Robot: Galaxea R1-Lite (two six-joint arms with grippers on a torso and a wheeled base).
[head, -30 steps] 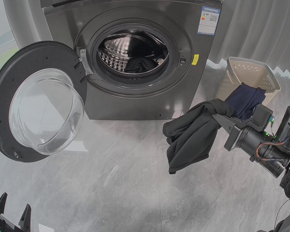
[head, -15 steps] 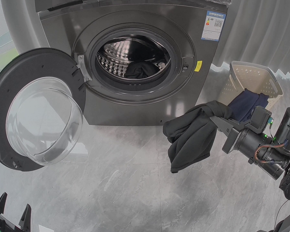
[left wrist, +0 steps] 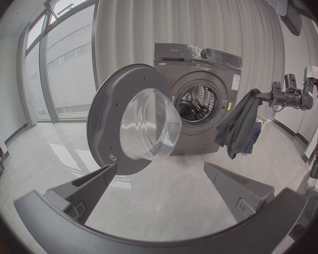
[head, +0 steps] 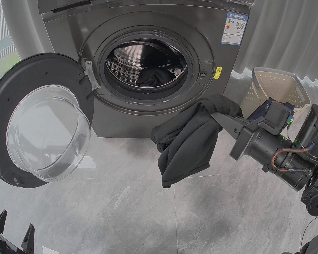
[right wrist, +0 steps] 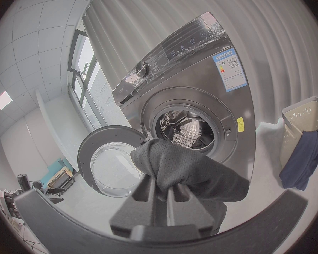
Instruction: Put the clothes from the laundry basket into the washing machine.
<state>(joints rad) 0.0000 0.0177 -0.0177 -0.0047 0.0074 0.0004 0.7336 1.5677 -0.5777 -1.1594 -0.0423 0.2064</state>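
A dark grey garment (head: 185, 141) is seen hanging in loose, heavy folds, bunched at the top and trailing down to a hemmed lower edge. Its cloth is matte, and a fine knit texture can be made out in the right wrist view (right wrist: 187, 170). It is held in the air, clear of the grey tiled floor (head: 113, 194), in front of the lower right part of the washing machine (head: 145, 29), below and to the right of the drum mouth.

The garment is pinched at its upper end by the right gripper (head: 219, 119), whose fingers (right wrist: 145, 194) are pressed together on a fold of the cloth. The rest of the fabric is draped over the fingertips and hangs down on the side toward the machine.

The round door (head: 35, 71) is swung fully open to the left, its clear bowl-shaped window facing out. A dark piece of clothing (head: 153, 76) is seen lying at the bottom of the drum (head: 130, 55).

A beige laundry basket (head: 272, 80) is set on the floor to the right of the machine, and a navy garment (right wrist: 304, 156) is draped over its front rim.

The left gripper (left wrist: 159, 168) is kept low at the near left, its fingers spread wide with nothing between them.
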